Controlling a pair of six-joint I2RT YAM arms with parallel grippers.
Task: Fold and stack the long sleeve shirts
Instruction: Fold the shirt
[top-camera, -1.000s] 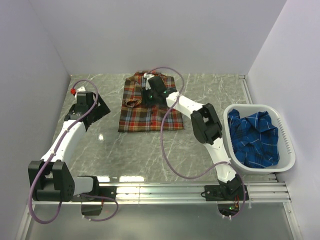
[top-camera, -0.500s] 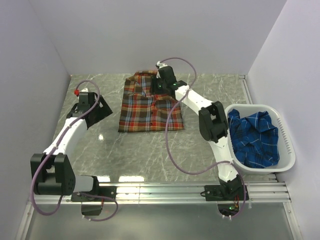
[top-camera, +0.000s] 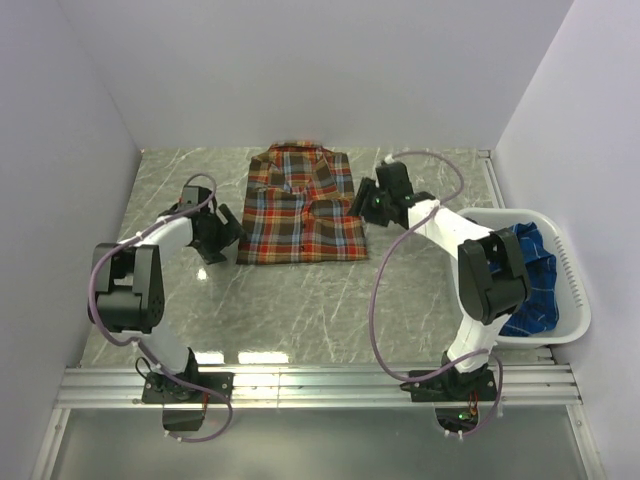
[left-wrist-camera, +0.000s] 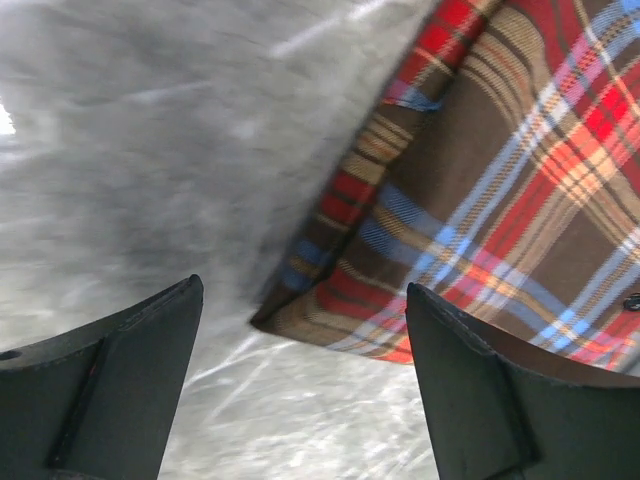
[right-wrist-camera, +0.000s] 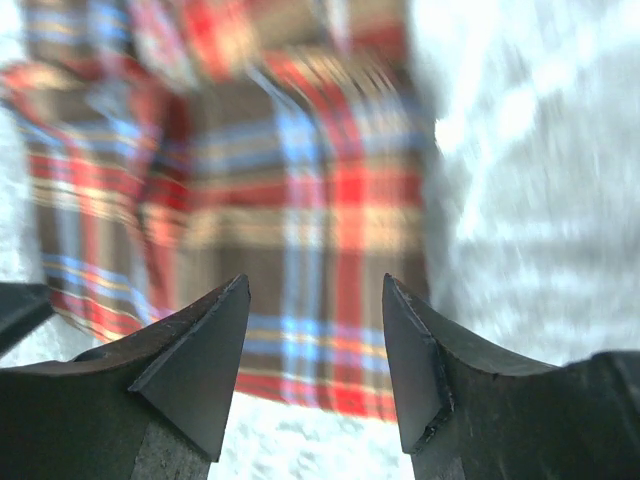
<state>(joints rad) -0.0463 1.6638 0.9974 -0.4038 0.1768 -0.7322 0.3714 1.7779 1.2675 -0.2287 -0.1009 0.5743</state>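
Observation:
The red-orange plaid shirt (top-camera: 300, 208) lies folded flat at the back middle of the table, collar at the far end. My left gripper (top-camera: 228, 238) is open and empty, low at the shirt's near left corner (left-wrist-camera: 330, 320). My right gripper (top-camera: 358, 207) is open and empty, just off the shirt's right edge (right-wrist-camera: 330, 220). The blue plaid shirt (top-camera: 530, 285) lies crumpled in the white basket (top-camera: 575, 300) at the right, partly hidden by my right arm.
Grey marbled tabletop (top-camera: 300, 310) with white walls on three sides. A metal rail (top-camera: 320, 385) runs along the near edge. The basket stands close against the right wall.
My right gripper has left the shirt's collar and swung right and nearer, to the shirt's right edge. My left gripper has moved right, from the table's left to the shirt's near left corner.

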